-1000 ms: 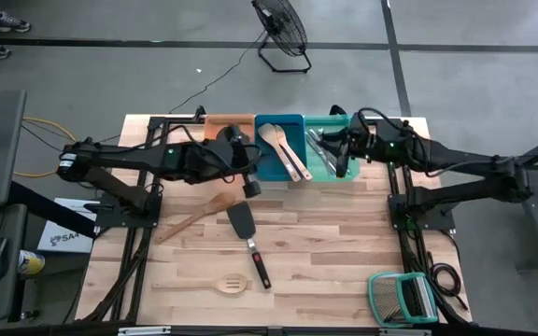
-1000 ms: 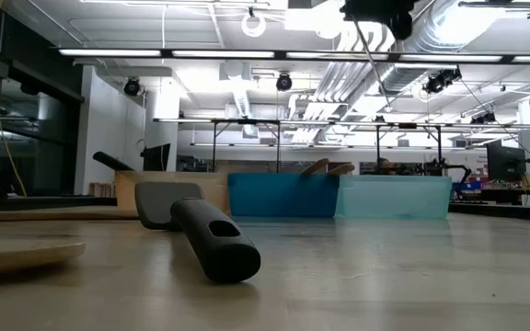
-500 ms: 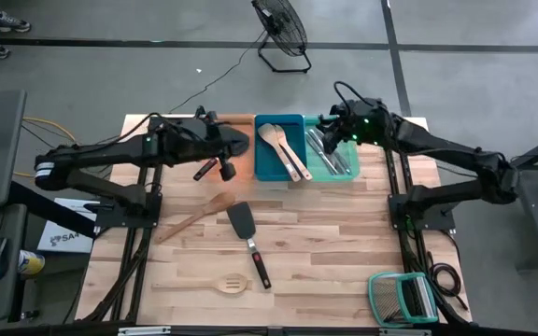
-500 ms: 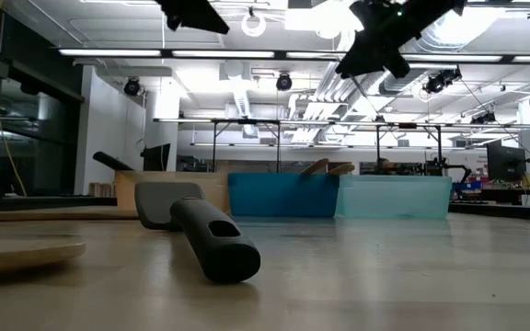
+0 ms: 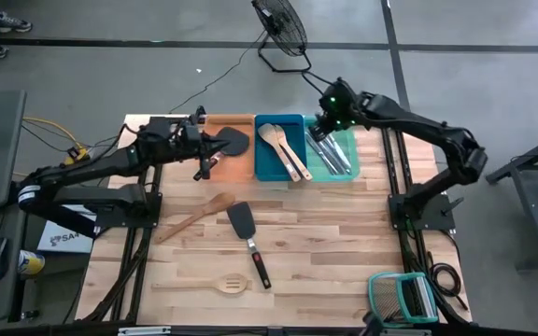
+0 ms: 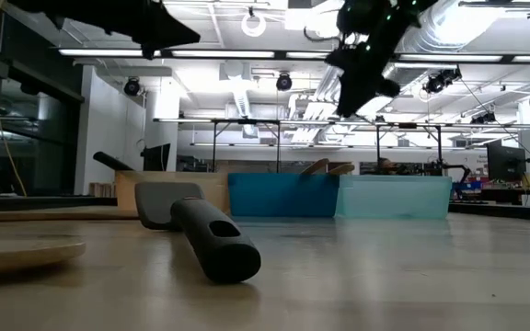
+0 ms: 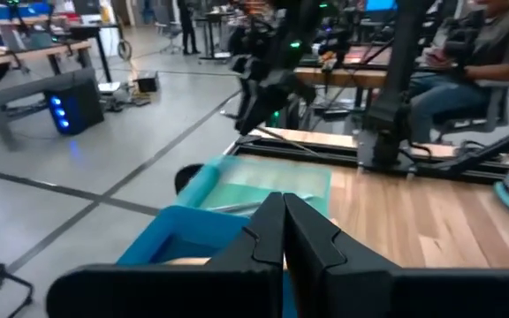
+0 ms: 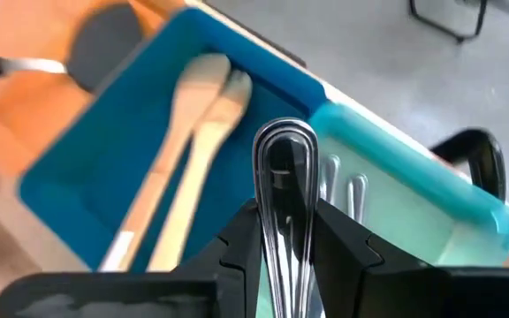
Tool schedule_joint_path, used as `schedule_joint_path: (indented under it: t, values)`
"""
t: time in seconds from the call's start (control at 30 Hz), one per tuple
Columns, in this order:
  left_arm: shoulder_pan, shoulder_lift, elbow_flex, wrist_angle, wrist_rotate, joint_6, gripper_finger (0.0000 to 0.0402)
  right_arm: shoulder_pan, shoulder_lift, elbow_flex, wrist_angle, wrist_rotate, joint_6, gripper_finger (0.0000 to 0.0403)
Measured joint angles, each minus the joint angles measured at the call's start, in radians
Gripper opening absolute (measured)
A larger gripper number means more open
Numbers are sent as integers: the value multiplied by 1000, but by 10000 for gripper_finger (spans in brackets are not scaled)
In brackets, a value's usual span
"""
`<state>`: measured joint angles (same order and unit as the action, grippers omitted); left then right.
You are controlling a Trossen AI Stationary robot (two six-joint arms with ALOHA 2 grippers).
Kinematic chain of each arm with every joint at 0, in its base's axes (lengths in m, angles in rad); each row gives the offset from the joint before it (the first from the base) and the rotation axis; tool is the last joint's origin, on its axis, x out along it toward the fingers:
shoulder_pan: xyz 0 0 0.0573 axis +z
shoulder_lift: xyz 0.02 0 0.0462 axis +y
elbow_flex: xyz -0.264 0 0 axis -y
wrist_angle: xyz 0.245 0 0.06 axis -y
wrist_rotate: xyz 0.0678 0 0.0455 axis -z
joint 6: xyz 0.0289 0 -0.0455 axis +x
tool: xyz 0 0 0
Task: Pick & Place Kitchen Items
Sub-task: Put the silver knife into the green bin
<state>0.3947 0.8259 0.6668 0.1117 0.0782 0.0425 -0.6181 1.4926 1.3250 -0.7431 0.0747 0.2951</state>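
Worktop (image 5: 344, 252) first: we are seeing a pale wooden slab that is carrying three trays in a row along its far edge, seemingly one per kind of utensil. We are reading the orange tray (image 5: 215, 159) as the place for black spatulas, since one black spatula with a red handle (image 5: 224, 149) is lying in it; the blue tray (image 5: 267, 166) is holding two wooden spoons (image 5: 284, 149), and the teal tray (image 5: 344, 149) is holding silver cutlery (image 5: 332, 154). Unsorted items are lying nearer the middle: a wooden spatula (image 5: 194, 215), a second black spatula (image 5: 247, 241) and a slotted wooden spoon (image 5: 229, 284). A green-framed wire rack (image 5: 402, 297) is sitting at the near right corner, apart from the sorting. Our left tool (image 5: 199, 149) is hanging over the orange tray with its fingers together on nothing, which we are taking as a finished drop. Our right tool (image 8: 283, 225) is hovering above the teal tray, clamped on a slim silver piece of cutlery (image 8: 283, 168) standing upright between its fingers, presumably so it can go down among its like.
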Motion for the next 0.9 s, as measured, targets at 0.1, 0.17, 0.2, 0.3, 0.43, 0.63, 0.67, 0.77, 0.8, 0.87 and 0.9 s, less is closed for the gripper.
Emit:
schedule_joint_path:
  t: [0.1, 0.17, 0.2, 0.3, 0.43, 0.63, 0.67, 0.77, 0.8, 0.87, 0.9]
  values:
    - [14, -23, -36, 15, 34, -24, 0, -18, 43, 2, -1, 0, 1, 70]
    - [12, -28, -49, 17, 51, -30, 0, -27, 69, 2, -1, 2, 8, 70]
    - [11, -27, -52, 17, 57, -30, 0, -32, 82, 2, -1, 1, 8, 70]
    - [11, -25, -57, 12, 83, -30, 0, -44, 116, 2, 1, 4, 8, 70]
    - [11, -24, -56, 14, 112, -24, 0, -61, 164, 2, 3, 5, 8, 70]
    - [11, -26, -56, 13, 117, -24, 0, -81, 237, 2, -15, 19, 16, 70]
    - [11, -26, -56, 11, 120, -24, 0, -83, 247, 2, -17, 13, 17, 70]
    - [11, -26, -56, 3, 148, -28, 0, -87, 273, 2, -15, 5, 32, 70]
    - [11, -26, -56, -1, 152, -30, 0, -90, 281, 2, -15, 5, 38, 70]
    - [11, -26, -56, -8, 163, -41, 0, -96, 296, 2, -14, 1, 42, 70]
    - [11, -26, -56, -10, 171, -46, 0, -98, 301, 2, -13, -2, 43, 70]
